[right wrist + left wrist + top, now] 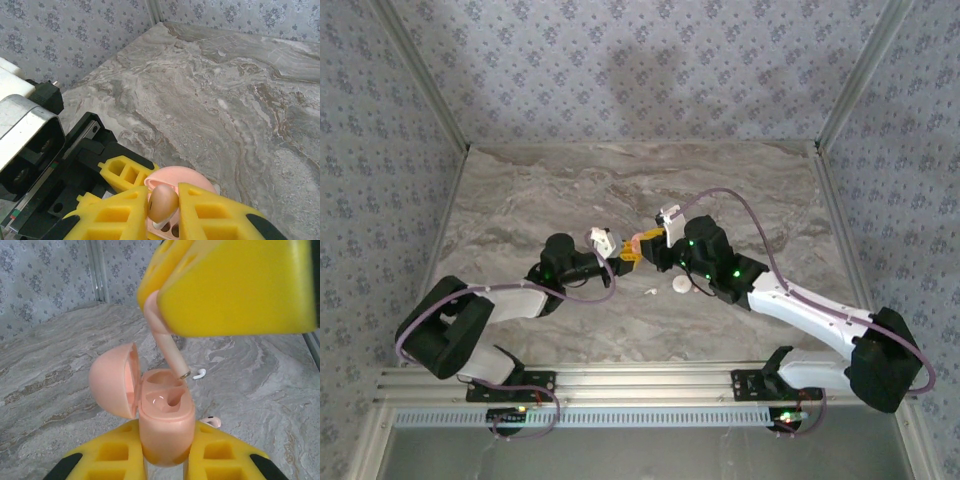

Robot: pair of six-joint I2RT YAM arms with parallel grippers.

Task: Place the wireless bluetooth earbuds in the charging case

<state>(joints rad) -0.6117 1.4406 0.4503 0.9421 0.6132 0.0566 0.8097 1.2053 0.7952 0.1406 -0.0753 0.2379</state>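
**Layout at the centre of the counter [570,190].** The left end effector [167,452] comes in from the left and the right end effector [162,212] from the right, and they meet tip to tip.

- **Charging case:** The charging case [166,422] stands upright between the left end effector's fingers. In the left wrist view its lid [112,382] is hinged open to the left.
- **Held earbud:** The held earbud [167,347] sits between the right end effector's fingers, above the case. Its stem points down, with the tip at the far right rim of the open top.
- **Loose items:** A loose earbud [200,373] lies on the counter beyond and to the right of the case. A second loose earbud [212,421] lies just right of the case. In the top view, a round disc [680,285] lies on the counter just on the near side of the right end effector.
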